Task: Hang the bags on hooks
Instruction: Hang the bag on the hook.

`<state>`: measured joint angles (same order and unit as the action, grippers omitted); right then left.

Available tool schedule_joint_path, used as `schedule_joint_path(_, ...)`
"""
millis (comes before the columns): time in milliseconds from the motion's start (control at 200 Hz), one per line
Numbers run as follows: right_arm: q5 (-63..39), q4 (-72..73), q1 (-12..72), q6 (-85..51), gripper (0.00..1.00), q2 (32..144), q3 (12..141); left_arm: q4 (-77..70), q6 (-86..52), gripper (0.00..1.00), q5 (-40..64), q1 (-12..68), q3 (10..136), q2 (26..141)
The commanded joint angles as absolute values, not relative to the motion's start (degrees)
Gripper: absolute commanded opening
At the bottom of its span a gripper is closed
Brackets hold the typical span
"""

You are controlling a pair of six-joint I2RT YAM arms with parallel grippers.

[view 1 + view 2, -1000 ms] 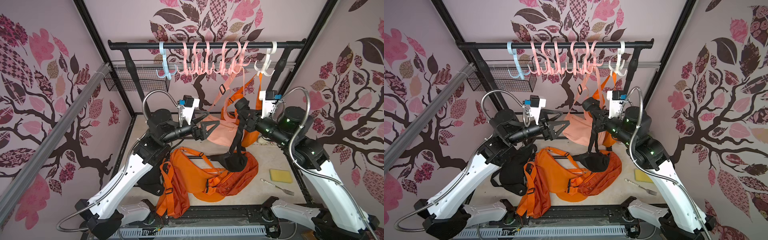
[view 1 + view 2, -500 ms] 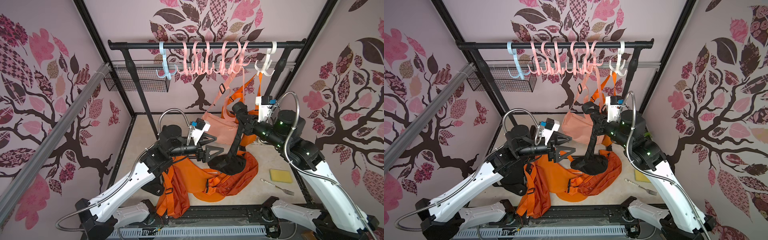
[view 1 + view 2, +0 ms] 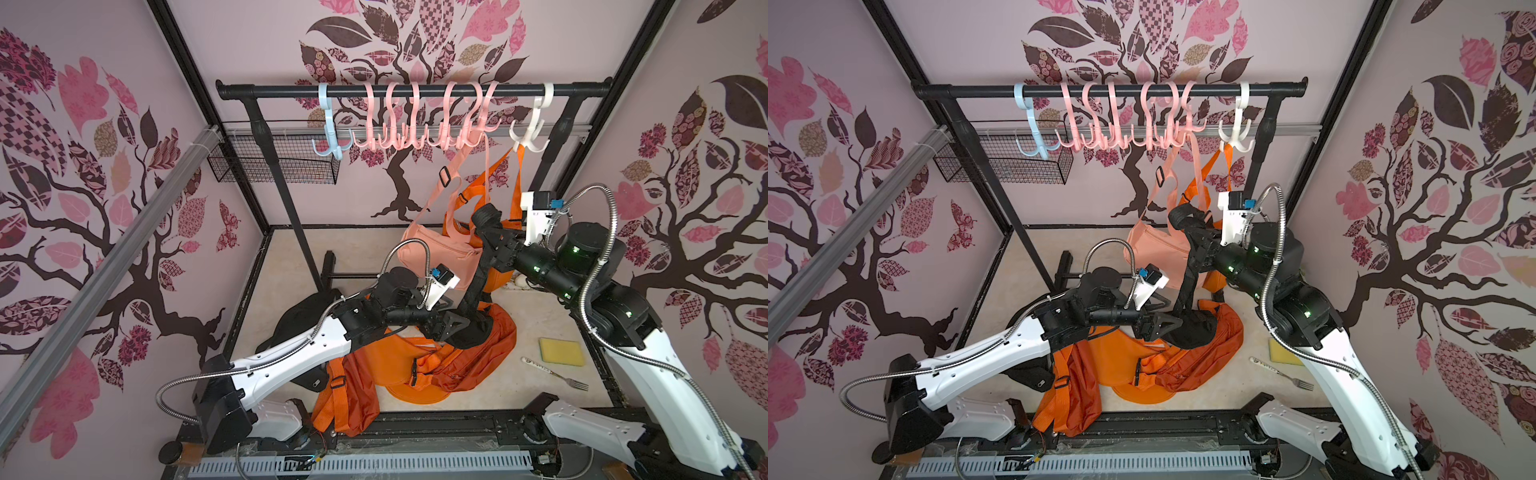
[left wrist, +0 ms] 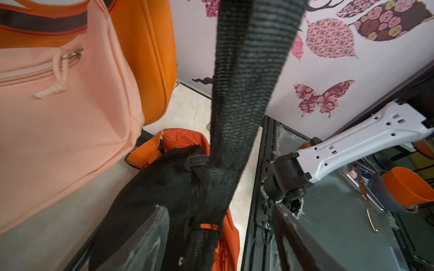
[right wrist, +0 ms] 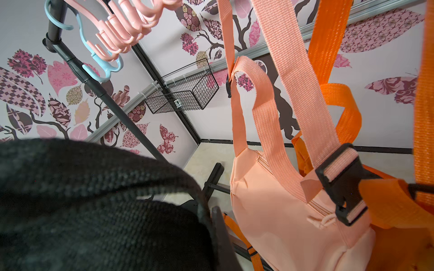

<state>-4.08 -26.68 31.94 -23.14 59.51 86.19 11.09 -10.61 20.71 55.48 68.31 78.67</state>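
A black bag [image 3: 471, 334] [image 3: 1192, 334] hangs low over the floor by its black strap [image 3: 478, 270] [image 4: 239, 93]. My right gripper [image 3: 484, 222] [image 3: 1183, 222] is shut on the top of that strap [image 5: 94, 199], below the pink hooks [image 3: 415, 129] [image 5: 122, 28] on the black rail [image 3: 415, 89]. My left gripper [image 3: 451, 326] [image 4: 220, 234] is open. Its jaws stand on either side of the strap just above the bag's body [image 4: 159, 187], without pinching it.
A peach bag [image 3: 436, 253] hangs from a pink hook and an orange bag [image 3: 498, 274] from the white hook [image 3: 530, 133]. A blue hook [image 3: 328, 137] and wire basket [image 3: 274, 162] are further left. Orange bags [image 3: 436, 361], another black bag [image 3: 299, 316], a sponge [image 3: 561, 351] and a fork [image 3: 557, 374] lie on the floor.
My left arm has dropped from beside the peach bag down to the black bag's strap, and its jaws have narrowed slightly. The right gripper has kept the strap up, hardly moving.
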Motion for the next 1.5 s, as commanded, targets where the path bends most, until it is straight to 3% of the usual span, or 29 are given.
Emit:
schedule_joint_path(0,-3.71,-26.43,31.93,-23.20,0.00,58.08,87.67,6.38,-11.13,0.70,18.25,55.76,73.22,79.14)
schedule_joint_path(135,-3.82,-26.28,31.95,-23.21,0.00,57.66,87.45,3.14,-12.42,0.65,19.36,55.90,74.51,80.63)
schedule_joint_path(285,-3.64,-26.45,31.93,-23.20,0.00,57.58,86.90,2.19,-12.26,0.44,20.09,55.90,75.37,81.44)
schedule_joint_path(450,-4.70,-25.76,31.91,-23.96,0.00,57.35,86.14,1.29,-13.24,0.37,21.87,55.92,77.84,83.66)
schedule_joint_path(735,-3.18,-26.45,31.95,-23.82,0.00,56.85,85.24,2.75,-12.73,0.00,22.29,55.90,80.42,83.05)
schedule_joint_path(870,-1.70,-27.19,31.97,-24.56,0.00,56.71,82.79,6.41,-11.28,0.00,20.30,55.90,80.20,79.61)
schedule_joint_path(925,-0.76,-28.10,31.91,-24.69,0.12,56.93,82.03,7.89,-10.49,0.00,19.11,55.77,79.69,77.88)
schedule_joint_path(1010,0.37,-29.68,31.91,-24.61,0.40,57.21,81.37,9.57,-10.90,0.00,18.13,54.84,78.95,74.73)
schedule_joint_path(1245,0.31,-30.87,31.98,-23.49,0.66,54.74,79.19,16.86,-13.87,0.00,21.20,48.10,79.73,69.66)
schedule_joint_path(1496,-8.84,-30.75,31.92,-25.19,0.76,53.18,73.27,26.10,-9.26,0.00,20.56,46.85,85.58,68.92)
